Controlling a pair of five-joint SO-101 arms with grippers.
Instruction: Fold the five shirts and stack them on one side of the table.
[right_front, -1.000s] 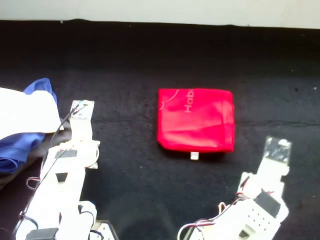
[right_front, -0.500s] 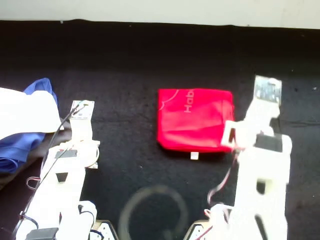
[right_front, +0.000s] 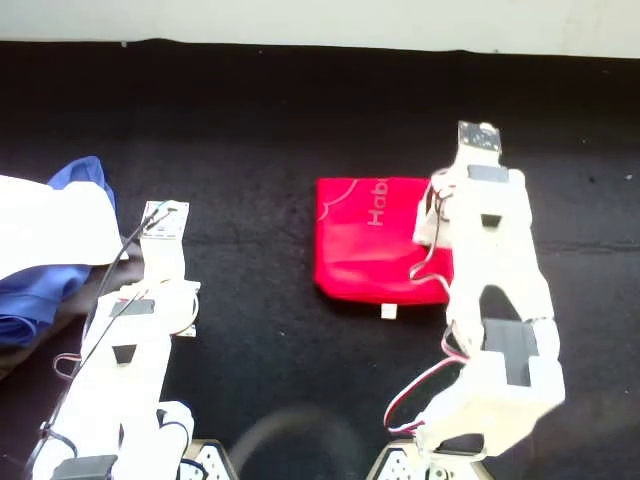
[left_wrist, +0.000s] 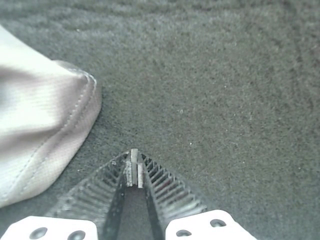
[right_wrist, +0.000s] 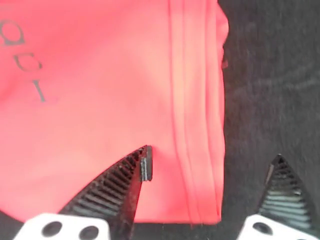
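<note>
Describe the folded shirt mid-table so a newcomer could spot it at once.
On the black table, look near the middle: the red shirt lies folded into a neat square, the open right gripper over its edge. The white shirt and blue shirt lie bunched at the table's left edge; only this one is red.

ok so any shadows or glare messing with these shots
High view: pale grey smudge on the black table between the arm bases, no hard glare. Right wrist view: red shirt brightly, evenly lit. Left wrist view: soft shadow under the white shirt edge.
</note>
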